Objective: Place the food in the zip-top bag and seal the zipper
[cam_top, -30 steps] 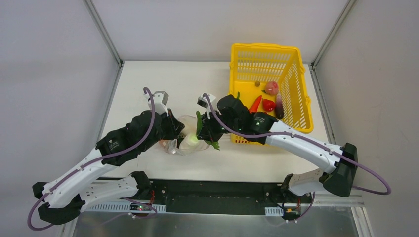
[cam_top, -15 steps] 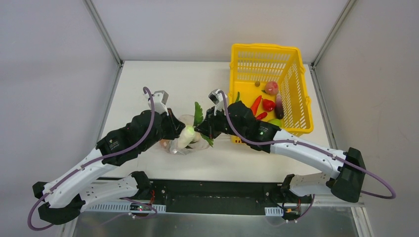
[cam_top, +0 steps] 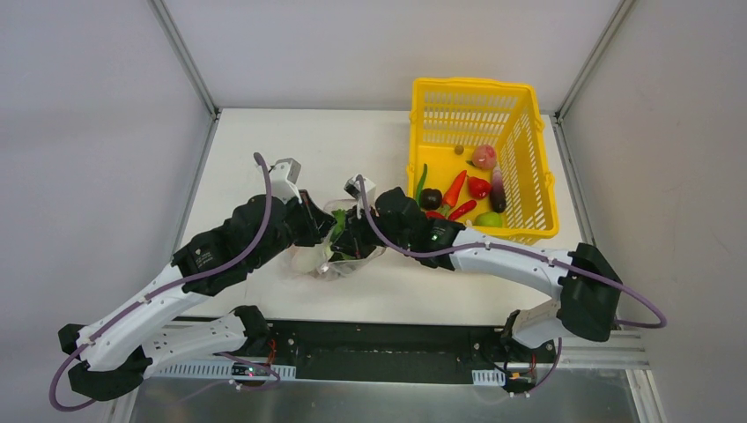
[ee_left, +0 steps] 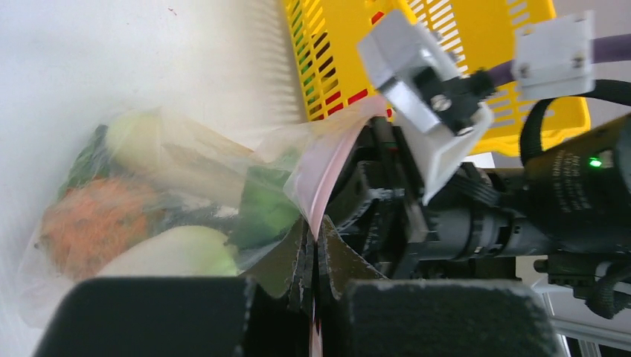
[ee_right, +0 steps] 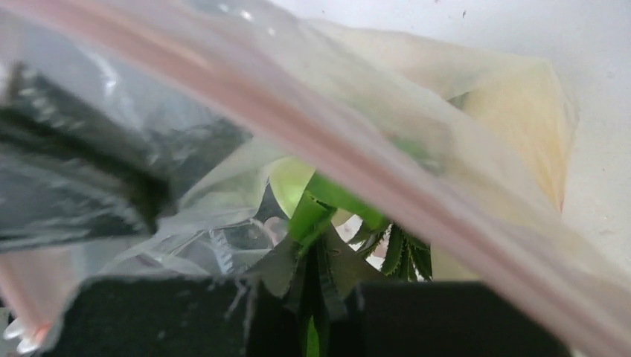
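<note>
The clear zip-top bag [cam_top: 339, 262] lies between my two grippers, left of the basket. My left gripper [cam_top: 319, 231] is shut on its pink zipper strip [ee_left: 327, 175], holding the mouth up; its jaws [ee_left: 318, 249] pinch the strip. My right gripper [cam_top: 346, 242] reaches into the mouth, shut on the green leaves [ee_right: 327, 204] of the white radish [cam_top: 307, 259]. In the left wrist view the bag holds the radish [ee_left: 167, 249], an orange piece [ee_left: 93, 223] and green pieces [ee_left: 264, 208]. The zipper [ee_right: 335, 149] crosses the right wrist view above my gripper [ee_right: 316, 279].
The yellow slotted basket [cam_top: 527, 110] stands at the back right, close to my right arm. It holds a red pepper [cam_top: 478, 187], red chilies [cam_top: 454, 187], a green chili [cam_top: 421, 181], a dark eggplant [cam_top: 499, 189], a pink piece [cam_top: 484, 157] and a green piece [cam_top: 490, 219].
My right gripper has moved left and down with the radish, carrying it from above the bag into the bag's mouth. My left gripper has kept its hold on the zipper edge.
</note>
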Robot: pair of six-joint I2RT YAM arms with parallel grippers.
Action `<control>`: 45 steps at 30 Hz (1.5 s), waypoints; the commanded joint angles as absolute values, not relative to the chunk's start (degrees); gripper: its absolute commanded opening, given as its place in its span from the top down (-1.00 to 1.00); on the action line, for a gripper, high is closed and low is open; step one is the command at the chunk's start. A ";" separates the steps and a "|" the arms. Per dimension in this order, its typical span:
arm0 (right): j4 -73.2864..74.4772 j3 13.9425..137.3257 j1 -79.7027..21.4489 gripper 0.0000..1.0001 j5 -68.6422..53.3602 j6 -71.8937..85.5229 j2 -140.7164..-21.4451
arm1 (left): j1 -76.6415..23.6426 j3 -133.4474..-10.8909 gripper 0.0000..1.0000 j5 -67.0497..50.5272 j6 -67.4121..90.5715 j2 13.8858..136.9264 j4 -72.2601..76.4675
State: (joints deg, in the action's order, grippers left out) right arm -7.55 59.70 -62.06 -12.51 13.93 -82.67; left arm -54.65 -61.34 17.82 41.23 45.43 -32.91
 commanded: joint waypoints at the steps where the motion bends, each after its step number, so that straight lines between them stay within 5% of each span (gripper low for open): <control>1: -3.06 65.86 -62.18 0.89 -12.88 8.14 -84.66 | -54.48 -61.70 0.98 15.74 42.45 45.43 -27.90; 11: 10.65 73.59 -61.92 0.57 -9.19 5.23 -88.16 | -54.45 -61.15 0.98 18.21 42.02 43.51 -30.10; 17: 12.73 74.10 -60.74 -0.12 -9.88 5.09 -82.64 | -54.47 -60.90 0.98 22.54 41.41 41.50 -33.44; 36: 15.61 79.95 -59.50 0.37 -20.73 8.01 -93.21 | -54.45 -60.70 0.97 20.98 41.51 42.34 -32.38; 41: 12.39 78.39 -59.43 0.33 -20.17 8.23 -88.53 | -54.38 -60.70 0.97 22.49 41.30 42.03 -33.41; 45: 11.12 77.85 -59.44 0.12 -21.49 8.66 -85.59 | -54.40 -60.58 0.97 23.17 41.20 41.99 -33.98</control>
